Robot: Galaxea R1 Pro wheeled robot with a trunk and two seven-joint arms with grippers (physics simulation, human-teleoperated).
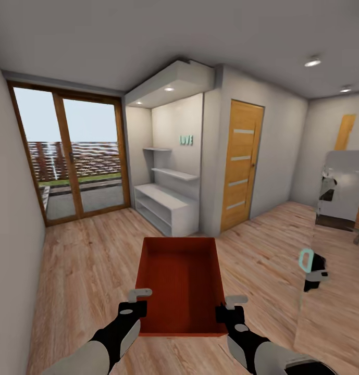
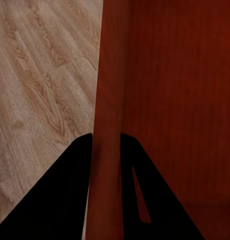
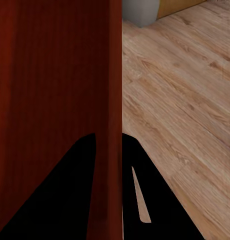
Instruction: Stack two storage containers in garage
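The left end effector (image 1: 143,301) and right end effector (image 1: 230,307) each pinch a side wall of one storage container (image 1: 182,286), carried above wood planks (image 1: 80,260). The garage trip and stacking are left.

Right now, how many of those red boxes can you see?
1. A single red storage container is held above the wood floor, its left wall pinched by the left tool and its right wall by the right tool. Another may be elsewhere.
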